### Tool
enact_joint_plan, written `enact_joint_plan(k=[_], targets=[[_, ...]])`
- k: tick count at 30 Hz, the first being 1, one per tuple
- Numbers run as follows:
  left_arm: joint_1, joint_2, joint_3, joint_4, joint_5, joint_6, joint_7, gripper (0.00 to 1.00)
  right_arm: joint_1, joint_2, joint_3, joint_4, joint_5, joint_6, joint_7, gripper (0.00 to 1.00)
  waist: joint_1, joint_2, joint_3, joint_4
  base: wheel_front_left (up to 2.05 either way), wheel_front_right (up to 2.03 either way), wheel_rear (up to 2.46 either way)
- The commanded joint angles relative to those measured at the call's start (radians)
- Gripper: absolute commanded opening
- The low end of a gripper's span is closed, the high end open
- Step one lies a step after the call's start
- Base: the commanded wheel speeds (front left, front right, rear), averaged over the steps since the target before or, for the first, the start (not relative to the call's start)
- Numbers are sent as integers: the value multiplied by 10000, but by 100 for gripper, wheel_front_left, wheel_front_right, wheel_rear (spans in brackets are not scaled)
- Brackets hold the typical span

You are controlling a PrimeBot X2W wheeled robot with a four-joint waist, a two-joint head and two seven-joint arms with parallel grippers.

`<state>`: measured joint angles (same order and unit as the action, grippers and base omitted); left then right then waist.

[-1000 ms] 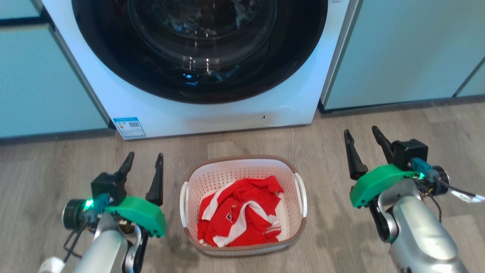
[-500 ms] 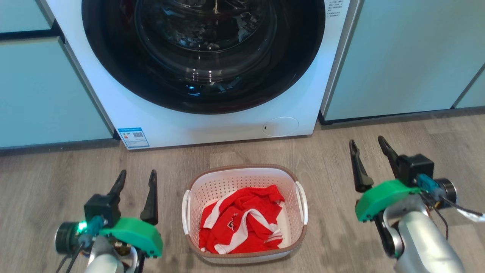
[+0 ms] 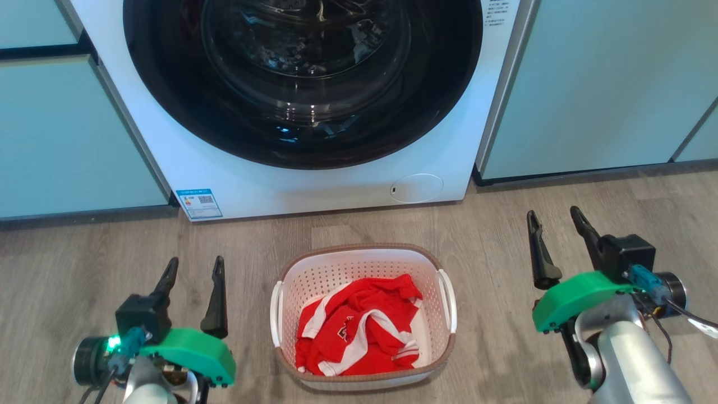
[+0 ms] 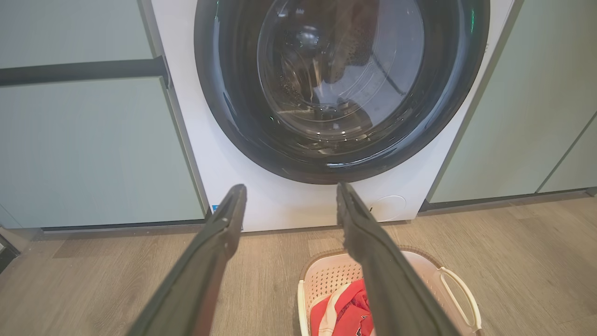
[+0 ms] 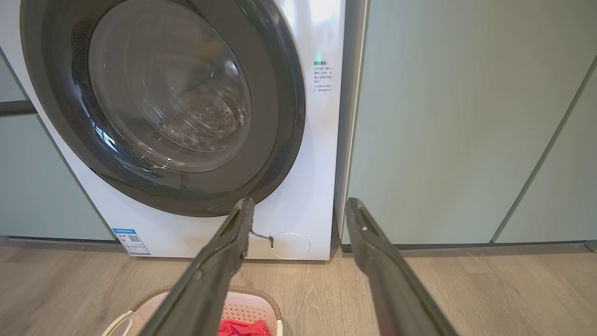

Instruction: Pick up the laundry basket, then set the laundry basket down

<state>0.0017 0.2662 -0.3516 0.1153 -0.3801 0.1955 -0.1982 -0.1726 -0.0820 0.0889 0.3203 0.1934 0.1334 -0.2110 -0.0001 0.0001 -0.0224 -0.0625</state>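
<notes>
On the wood floor (image 3: 505, 348) before a washing machine (image 3: 314, 185), the laundry basket (image 3: 363, 377) holds a red-and-white garment (image 3: 359, 325); left gripper (image 3: 193, 269) and right gripper (image 3: 554, 217) flank it, fingers spread, empty.

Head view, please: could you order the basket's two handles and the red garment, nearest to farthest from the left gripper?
From the left gripper:
1. Left handle, on the laundry basket side facing it.
2. Red garment, inside the basket.
3. Right handle, on the basket's far side.
</notes>
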Motion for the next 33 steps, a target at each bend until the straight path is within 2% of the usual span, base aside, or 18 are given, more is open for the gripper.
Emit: enact_joint_plan(k=[1,20,21,33], targets=[[-365,232,389,-315,-96,100,-18,100,-76,39,138,-379,-83,-27,59,100,1,-1,-2,6,0,0,0],[-368,269,294,-146,-196,135,-113,100,15,70,73,-651,-93,-27,232,100,1,-1,0,101,0,0,0],[0,26,-36,124,-160,86,-46,0,199,77,-98,-263,-1,0,238,0,1,-1,-1,102,0,0,0],[-10,-183,236,438,-1073,-153,155,0,258,115,-235,-22,1023,-2,491,0,1,-1,18,141,0,0,0]])
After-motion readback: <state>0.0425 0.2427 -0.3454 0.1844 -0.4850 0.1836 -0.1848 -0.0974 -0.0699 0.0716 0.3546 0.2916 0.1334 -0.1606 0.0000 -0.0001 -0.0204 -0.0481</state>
